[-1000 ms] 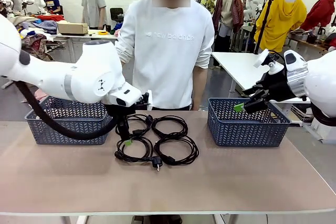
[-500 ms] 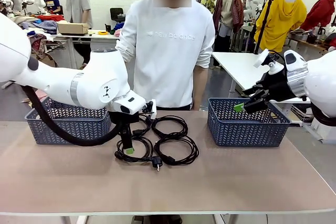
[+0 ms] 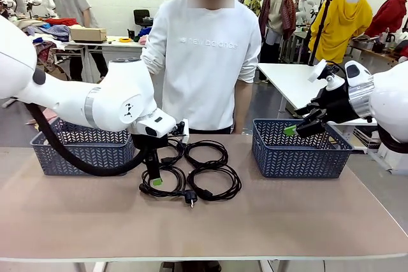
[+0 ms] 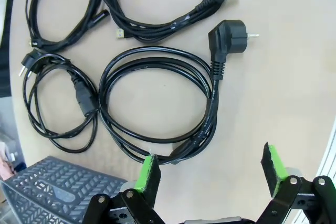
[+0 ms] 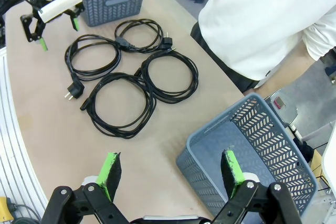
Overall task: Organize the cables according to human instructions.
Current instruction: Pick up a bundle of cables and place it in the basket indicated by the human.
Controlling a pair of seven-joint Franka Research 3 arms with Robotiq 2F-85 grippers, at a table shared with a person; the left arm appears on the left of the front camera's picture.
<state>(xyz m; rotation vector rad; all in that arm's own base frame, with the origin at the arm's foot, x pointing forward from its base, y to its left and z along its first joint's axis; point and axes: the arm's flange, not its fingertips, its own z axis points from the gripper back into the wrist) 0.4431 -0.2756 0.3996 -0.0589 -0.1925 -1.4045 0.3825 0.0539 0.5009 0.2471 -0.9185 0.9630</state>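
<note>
Four black coiled cables (image 3: 207,168) lie in a square at the table's middle, in front of the person. My left gripper (image 3: 154,181) hangs low and open over the front-left coil (image 4: 212,93), which has a round plug (image 4: 229,32). In the left wrist view one green pad (image 4: 148,174) stands right beside that coil's near edge and the other pad (image 4: 274,163) is off to its side. Nothing is between them. My right gripper (image 3: 298,129) is open and empty above the right basket (image 3: 299,157). In the right wrist view the coils (image 5: 123,103) lie beyond its fingers.
One grey basket (image 3: 83,157) stands at the left of the table behind my left arm, the other (image 5: 252,145) at the right. The person (image 3: 204,55) stands close to the far edge, hands out of sight. Bare tabletop (image 3: 210,234) runs along the front.
My left gripper has dropped lower over the front-left coil and shifted slightly right. The right arm and the cables have not moved.
</note>
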